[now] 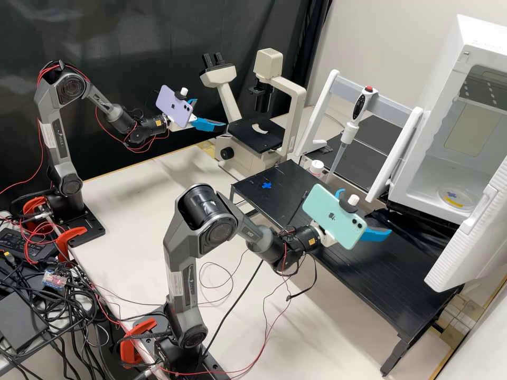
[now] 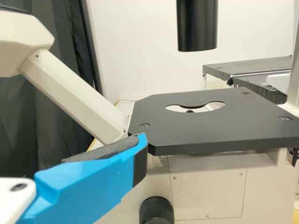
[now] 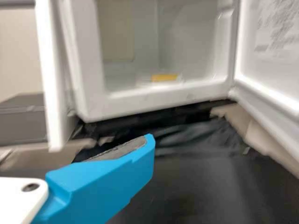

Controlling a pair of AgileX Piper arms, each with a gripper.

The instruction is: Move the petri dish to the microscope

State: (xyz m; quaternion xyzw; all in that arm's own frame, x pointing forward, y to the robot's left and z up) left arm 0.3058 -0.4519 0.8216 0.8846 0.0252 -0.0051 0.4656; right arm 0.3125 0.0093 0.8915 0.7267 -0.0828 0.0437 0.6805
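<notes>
Inside the cabinet (image 1: 463, 42), the petri dish (image 1: 466, 199) bears a yellow label (image 1: 454, 202); the cabinet's door (image 3: 280, 79), print (image 3: 280, 23); phones (image 1: 316, 203) outside, fruit logos (image 1: 331, 216).

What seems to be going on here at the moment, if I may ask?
Nothing is being held: the left pincer is open beside the microscope, and the right pincer is open in front of the white chamber, whose door stands open. The petri dish lies inside that chamber, so its transfer to the microscope is not yet done.
</notes>
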